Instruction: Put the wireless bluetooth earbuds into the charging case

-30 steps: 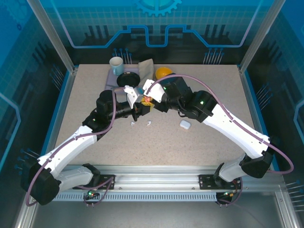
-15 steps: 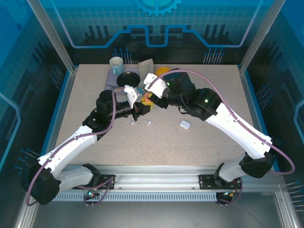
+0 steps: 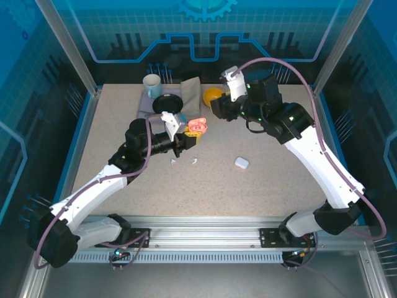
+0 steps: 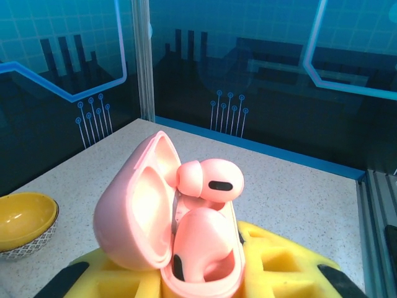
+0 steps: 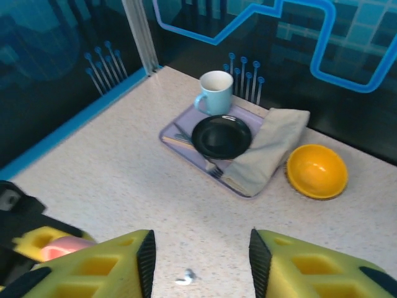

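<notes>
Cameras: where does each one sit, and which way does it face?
Top external: fixed above and behind the bases, looking down on the table; both arms show, left pincer shut on the pink case, right pincer open near the bowl.
Left wrist: looks past its yellow fingers at the open case, toward the right wall.
Right wrist: looks down between its fingers at the tray and mug.
Shared: both wrist views show the bowl.
</notes>
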Motion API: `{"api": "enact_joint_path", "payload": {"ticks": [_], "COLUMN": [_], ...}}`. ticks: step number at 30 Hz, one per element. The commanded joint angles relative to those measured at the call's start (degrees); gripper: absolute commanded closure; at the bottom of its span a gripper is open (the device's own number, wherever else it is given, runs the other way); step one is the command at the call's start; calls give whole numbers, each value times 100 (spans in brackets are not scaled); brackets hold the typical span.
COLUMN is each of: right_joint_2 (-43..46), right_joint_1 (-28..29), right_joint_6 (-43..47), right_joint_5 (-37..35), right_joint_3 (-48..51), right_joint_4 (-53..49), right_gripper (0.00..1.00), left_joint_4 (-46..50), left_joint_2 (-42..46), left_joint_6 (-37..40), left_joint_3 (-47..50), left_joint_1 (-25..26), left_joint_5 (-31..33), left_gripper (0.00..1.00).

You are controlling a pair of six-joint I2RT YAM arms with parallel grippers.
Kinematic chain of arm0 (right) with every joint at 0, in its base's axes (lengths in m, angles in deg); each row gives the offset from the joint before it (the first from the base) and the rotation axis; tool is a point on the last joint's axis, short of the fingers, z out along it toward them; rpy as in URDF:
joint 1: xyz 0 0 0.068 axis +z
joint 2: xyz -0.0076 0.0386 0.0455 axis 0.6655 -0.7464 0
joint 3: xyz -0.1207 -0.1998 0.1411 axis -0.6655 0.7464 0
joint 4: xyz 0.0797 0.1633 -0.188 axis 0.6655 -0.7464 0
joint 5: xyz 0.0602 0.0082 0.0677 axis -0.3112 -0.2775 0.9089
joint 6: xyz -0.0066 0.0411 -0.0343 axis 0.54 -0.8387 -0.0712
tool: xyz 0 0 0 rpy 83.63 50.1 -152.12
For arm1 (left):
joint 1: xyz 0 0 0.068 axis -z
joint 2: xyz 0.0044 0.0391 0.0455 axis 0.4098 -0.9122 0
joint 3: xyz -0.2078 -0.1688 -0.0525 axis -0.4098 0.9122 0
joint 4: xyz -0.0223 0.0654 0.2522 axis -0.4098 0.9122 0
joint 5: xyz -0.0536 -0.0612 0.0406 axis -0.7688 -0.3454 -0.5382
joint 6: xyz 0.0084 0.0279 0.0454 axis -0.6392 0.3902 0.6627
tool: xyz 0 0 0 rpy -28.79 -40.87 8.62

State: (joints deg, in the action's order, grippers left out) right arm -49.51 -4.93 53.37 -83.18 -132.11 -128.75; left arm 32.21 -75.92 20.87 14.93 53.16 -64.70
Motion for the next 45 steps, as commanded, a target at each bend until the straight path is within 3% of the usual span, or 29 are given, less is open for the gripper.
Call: {"api": "enact_joint_path", "payload": {"ticks": [1,6,13,31,45], "right_joint_2": [122,33,-195,-401,37], "right_joint_1": [-42,-41,-41,124,152], "right_joint_6": [-982,-1099,-1077,-998,-1052], "right_joint_5": [792,1035,1261,1521,1423], "right_joint_3": [94,228,247,519,788], "right_joint_4": [-131,-203,-274,-213,-183], "right_gripper": [66,84,92,95,96], "left_joint_4": [-286,-291,-276,-208,-208], "left_joint_2": [66,54,47,-2,-31], "left_joint_6": [-82,-73,-64,-30,-29], "left_joint_3": [81,48,26,-86,-77], "left_joint_1": [-40,-35,-35,-48,-49], "left_joint_5": [82,51,25,21,24], "left_gripper": [100,100,100,100,100]}}
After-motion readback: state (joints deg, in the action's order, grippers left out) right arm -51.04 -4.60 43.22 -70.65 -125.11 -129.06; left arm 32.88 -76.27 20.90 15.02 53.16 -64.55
